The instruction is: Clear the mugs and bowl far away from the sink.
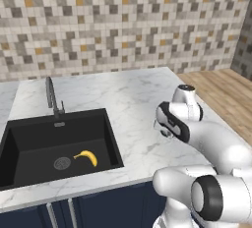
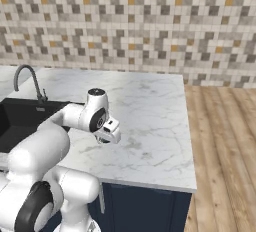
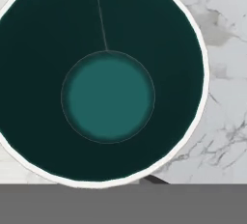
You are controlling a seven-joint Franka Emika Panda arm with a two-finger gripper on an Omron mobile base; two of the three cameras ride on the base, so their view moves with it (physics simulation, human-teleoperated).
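One banana [image 1: 87,157] lies in the black sink [image 1: 29,146] at the left of the tabletop [image 1: 133,99], beside the round drain [image 1: 62,163], with the grey faucet [image 1: 51,97] standing at the basin's back edge. Right of the sink, the tool [image 2: 107,137] hangs low over the marble. In the hand view a mug [image 3: 103,80] sits directly below it (teal-green inside, pale rim), on the marble. The tool is closed; whether it grips the mug's rim I cannot tell.
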